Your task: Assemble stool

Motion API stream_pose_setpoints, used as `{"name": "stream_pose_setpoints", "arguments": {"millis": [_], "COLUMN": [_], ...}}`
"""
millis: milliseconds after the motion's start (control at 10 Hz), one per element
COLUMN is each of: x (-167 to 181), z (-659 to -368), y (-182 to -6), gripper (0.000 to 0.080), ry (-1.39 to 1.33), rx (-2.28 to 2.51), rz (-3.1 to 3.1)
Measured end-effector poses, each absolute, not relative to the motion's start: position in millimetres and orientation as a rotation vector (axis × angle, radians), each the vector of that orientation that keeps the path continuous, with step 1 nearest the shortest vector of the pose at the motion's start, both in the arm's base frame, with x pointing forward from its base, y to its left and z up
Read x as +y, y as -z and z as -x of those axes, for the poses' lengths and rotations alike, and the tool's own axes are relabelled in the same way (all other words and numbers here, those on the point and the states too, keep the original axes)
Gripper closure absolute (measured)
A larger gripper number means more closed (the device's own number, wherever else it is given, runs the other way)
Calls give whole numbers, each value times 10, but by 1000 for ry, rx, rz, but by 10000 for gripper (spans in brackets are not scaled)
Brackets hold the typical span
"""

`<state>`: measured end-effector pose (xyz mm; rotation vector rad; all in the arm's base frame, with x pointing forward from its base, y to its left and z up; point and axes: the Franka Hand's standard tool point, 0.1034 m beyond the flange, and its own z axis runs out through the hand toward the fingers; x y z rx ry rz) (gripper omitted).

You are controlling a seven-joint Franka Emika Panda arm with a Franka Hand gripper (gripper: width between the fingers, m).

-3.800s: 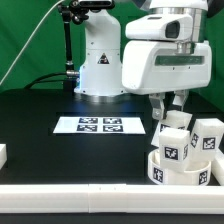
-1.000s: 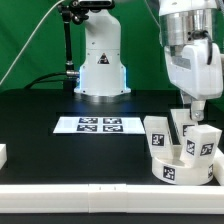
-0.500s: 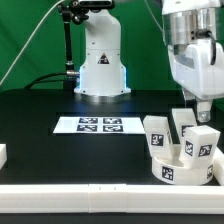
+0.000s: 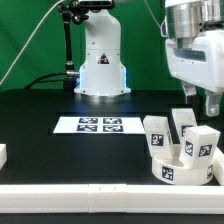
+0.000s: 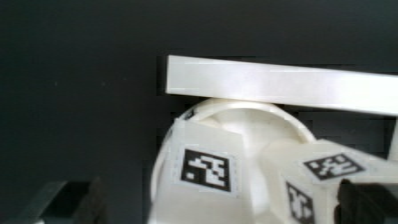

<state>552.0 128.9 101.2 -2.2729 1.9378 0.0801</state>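
Note:
The stool's round white seat (image 4: 200, 177) lies at the exterior view's right, near the front rail. Three white tagged legs stand on it: one at the left (image 4: 157, 134), one at the back (image 4: 184, 124) and one at the right (image 4: 204, 141). My gripper (image 4: 201, 100) hangs open just above the back and right legs and holds nothing. In the wrist view a tagged leg (image 5: 214, 165) sits below and between my dark fingers (image 5: 61, 203), with a second leg (image 5: 338, 165) beside it.
The marker board (image 4: 100, 125) lies flat on the black table in front of the robot base (image 4: 100, 62). A white rail (image 4: 80, 196) runs along the table's front edge, and a small white block (image 4: 3, 153) sits at the far left. A white strip (image 5: 285, 82) crosses the wrist view.
My gripper has opened off the back leg and risen a little; the leg stays standing on the seat. Earlier I carried that leg over from the left.

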Motion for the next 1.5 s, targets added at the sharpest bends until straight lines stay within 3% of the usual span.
{"name": "stream_pose_setpoints", "arguments": {"millis": [700,900,1200,1500], "x": [1292,1320,1329,1320], "z": [-5565,-5546,-5599,-5592], "y": [-1029,-1032,-1176,-1154], "gripper": [151,151,151,151], "ry": [-3,7,-11,-2], "rx": [943,805,651,532], "rz": [2839,2910,2954,2980]}}
